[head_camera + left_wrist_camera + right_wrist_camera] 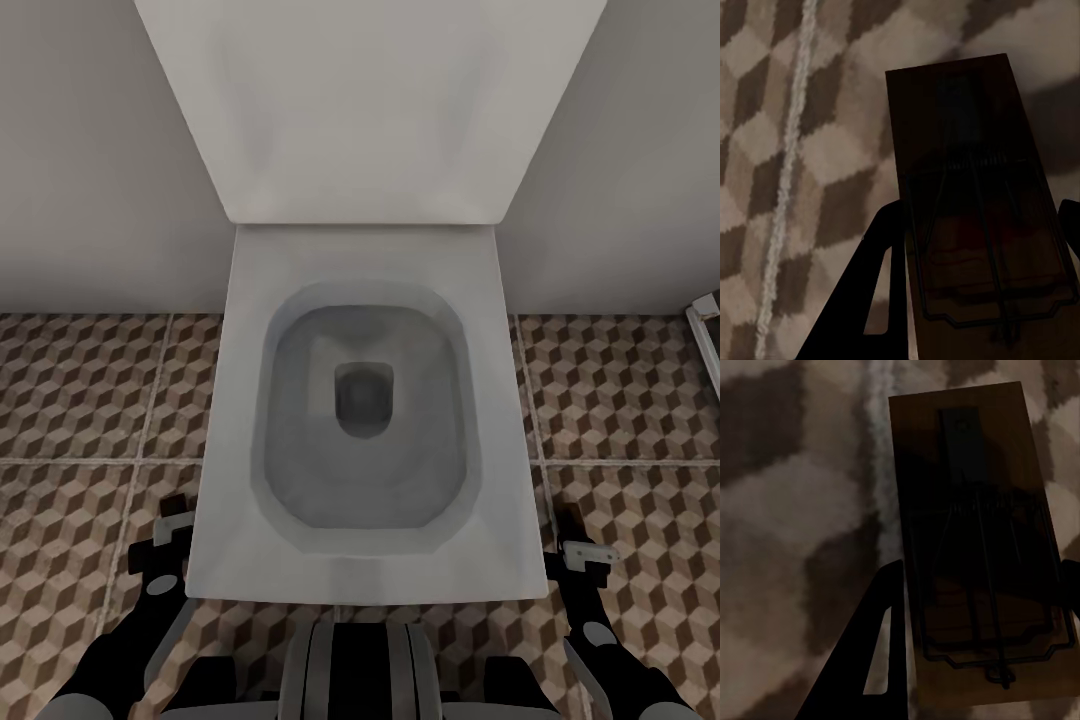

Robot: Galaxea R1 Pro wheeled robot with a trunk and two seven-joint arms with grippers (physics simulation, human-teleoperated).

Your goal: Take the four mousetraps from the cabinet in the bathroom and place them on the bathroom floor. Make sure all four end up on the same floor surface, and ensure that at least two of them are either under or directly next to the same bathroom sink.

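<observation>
In the left wrist view a dark-brown mousetrap (971, 187) with a wire bar sits between the two black fingers (881, 277) of my left gripper (975, 247), which is shut on it above the cube-patterned bathroom floor (787, 150). In the right wrist view my right gripper (975, 607) is likewise shut on a second mousetrap (971, 510) over the floor. The head view shows the left gripper (168, 535) low beside the toilet's left side and the right gripper (582, 548) beside its right side. The cabinet and the bathroom sink are out of view.
A white square toilet (360, 560) with its lid up stands straight ahead against the pale wall (80, 150). Tiled floor (80, 400) lies open on both sides of it. A white-edged object (706, 335) juts in at the right edge.
</observation>
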